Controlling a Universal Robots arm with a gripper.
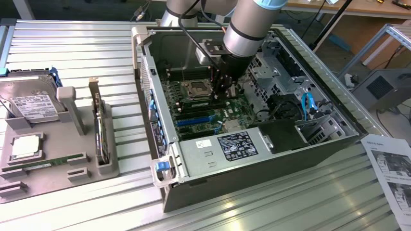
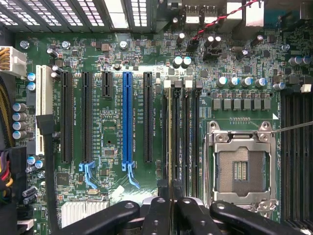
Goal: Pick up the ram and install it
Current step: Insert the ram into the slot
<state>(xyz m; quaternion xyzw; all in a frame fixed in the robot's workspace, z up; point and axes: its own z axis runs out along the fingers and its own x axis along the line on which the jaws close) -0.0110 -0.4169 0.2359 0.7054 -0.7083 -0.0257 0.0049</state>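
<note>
Exterior view looks down into the case (image 1: 257, 175); wrist view, close, seemingly squarely faces the shared motherboard (image 2: 113, 128).

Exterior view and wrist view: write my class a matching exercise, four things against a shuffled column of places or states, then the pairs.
1 ram
2 processor socket
3 spare ram stick
4 printed sheet

a beside the computer case, on the exterior view's right
b empty
c in the shut gripper
d upright in the grey fixture

Pairs: 1c, 2b, 3d, 4a.
</note>
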